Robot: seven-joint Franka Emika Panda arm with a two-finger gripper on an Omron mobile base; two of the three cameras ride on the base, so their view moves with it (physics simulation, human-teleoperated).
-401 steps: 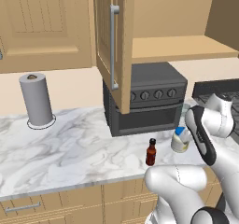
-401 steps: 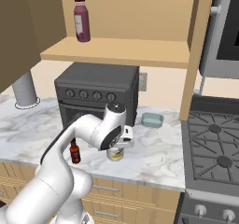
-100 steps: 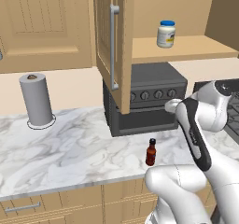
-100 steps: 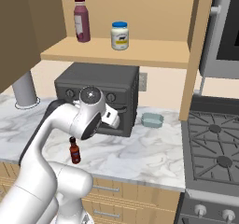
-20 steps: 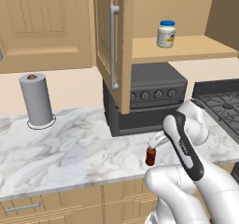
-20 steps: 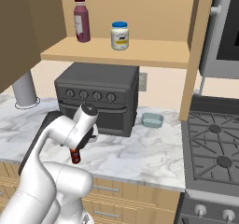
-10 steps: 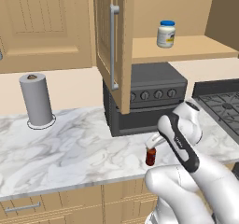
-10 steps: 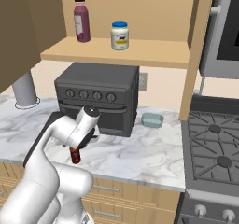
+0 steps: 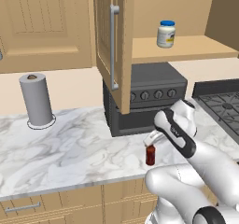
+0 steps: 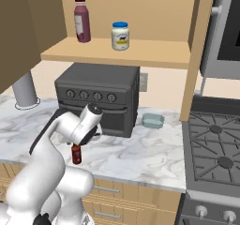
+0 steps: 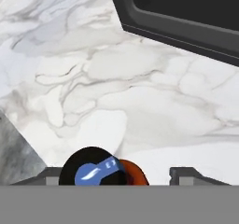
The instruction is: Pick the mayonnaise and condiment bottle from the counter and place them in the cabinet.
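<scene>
The mayonnaise (image 9: 166,33) now stands on the shelf inside the open cabinet (image 9: 115,45), near a tall purple bottle (image 10: 81,19), while twenty seconds ago it was on the table (image 9: 70,143) in front of the dark oven (image 9: 147,97); so the first half of the task looks finished. The arm has since come down from the height of the oven to the condiment bottle (image 9: 150,155), which stands upright on the table near its front edge, just before the oven, in the same place as in all the earlier pictures. Over the last second the gripper (image 9: 152,139) has shifted only a little and is now directly above the cap of the bottle, very close to it or touching it. In the hand view the black cap with the reddish shoulder (image 11: 100,171) lies at the bottom edge, with one dark fingertip (image 11: 189,175) to the right of it and the other to the left, so the fingers stand apart on both sides of the neck. I cannot tell if they press on the bottle already; it seems to me that they are not closed yet. My judgement is that the step in hand is the grasp of the second thing: the fingers must close on the neck, and then the bottle must go up to the shelf beside the mayonnaise. The bottle is slim, so a grip that is off centre could tip it.
</scene>
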